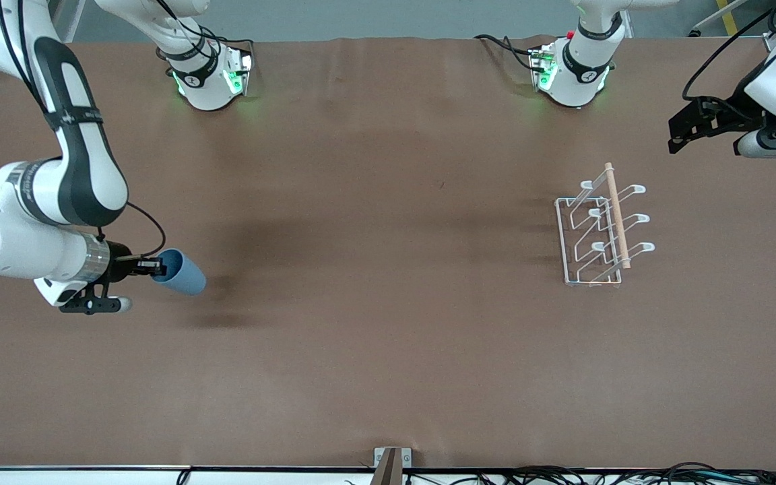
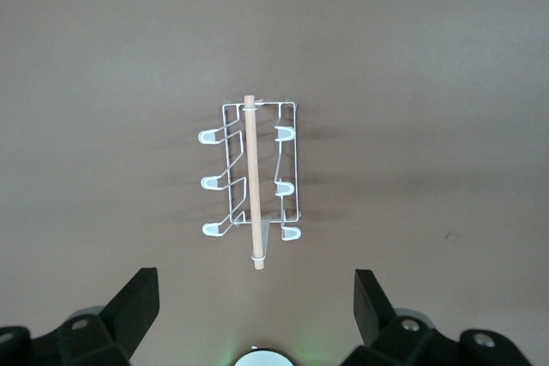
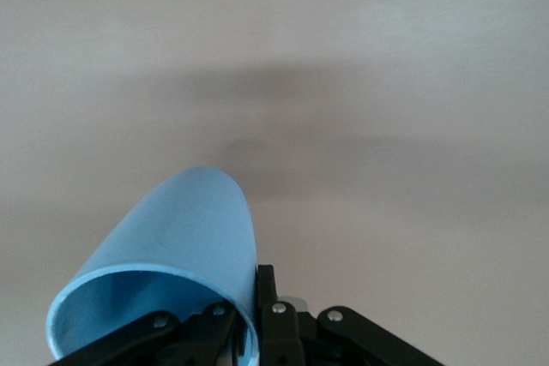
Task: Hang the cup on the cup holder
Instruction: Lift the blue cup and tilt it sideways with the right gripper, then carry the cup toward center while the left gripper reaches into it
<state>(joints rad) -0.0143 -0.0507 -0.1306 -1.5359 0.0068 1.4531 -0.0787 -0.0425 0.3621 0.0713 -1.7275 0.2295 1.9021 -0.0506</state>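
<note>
Right claw [image 1: 152,268] pinches cup [image 1: 180,272] rim at right arm's end; cup holder [image 1: 600,230] well apart. Left claw [image 2: 257,310] spread over the holder.

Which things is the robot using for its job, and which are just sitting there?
For the job:
- blue cup, held up over the table by the right gripper, jaws shut on its rim
- white wire rack, standing bare

Not in use:
- left gripper, waiting open above the rack
- brown table
</note>
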